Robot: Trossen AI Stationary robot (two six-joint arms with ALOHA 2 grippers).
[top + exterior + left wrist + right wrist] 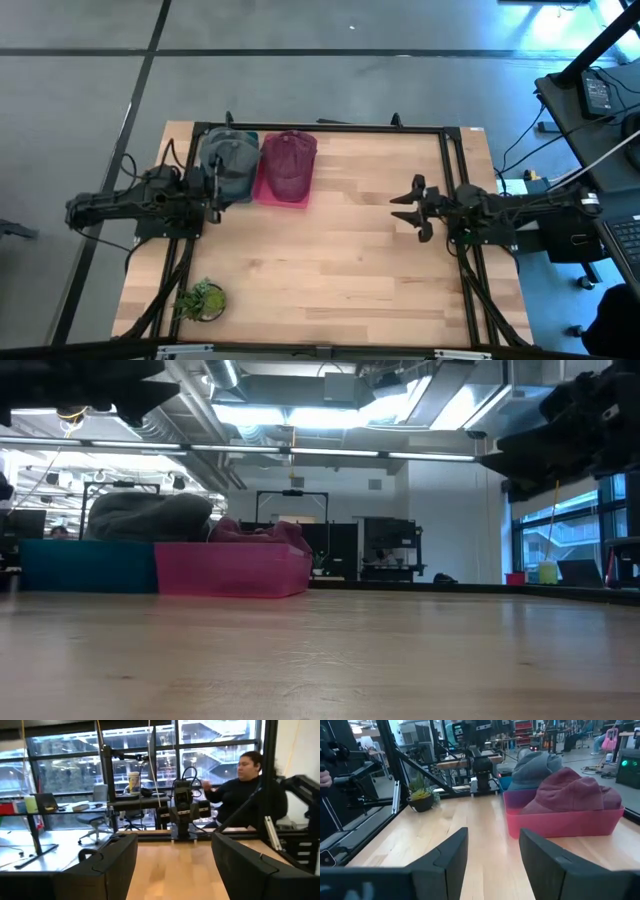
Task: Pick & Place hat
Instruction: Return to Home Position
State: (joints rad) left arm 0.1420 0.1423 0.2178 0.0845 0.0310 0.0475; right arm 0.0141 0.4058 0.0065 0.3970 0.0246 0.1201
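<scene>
A maroon hat [289,163] lies in a pink tray [281,196] at the table's far left; the right wrist view shows the hat [572,791] mounded inside that tray [560,823]. A grey hat [229,161] fills a teal tray [85,565] beside it. My left gripper [213,187] hovers open at the table's left edge, close to the grey hat. My right gripper [407,206] is open at the right side, raised above the table and pointing toward the trays.
A small potted plant [202,299] stands near the table's near-left corner. A black frame [330,127] runs along the table's far edge and sides. Bare wood [330,260] stretches between the two arms. A person [245,790] sits beyond the table's right side.
</scene>
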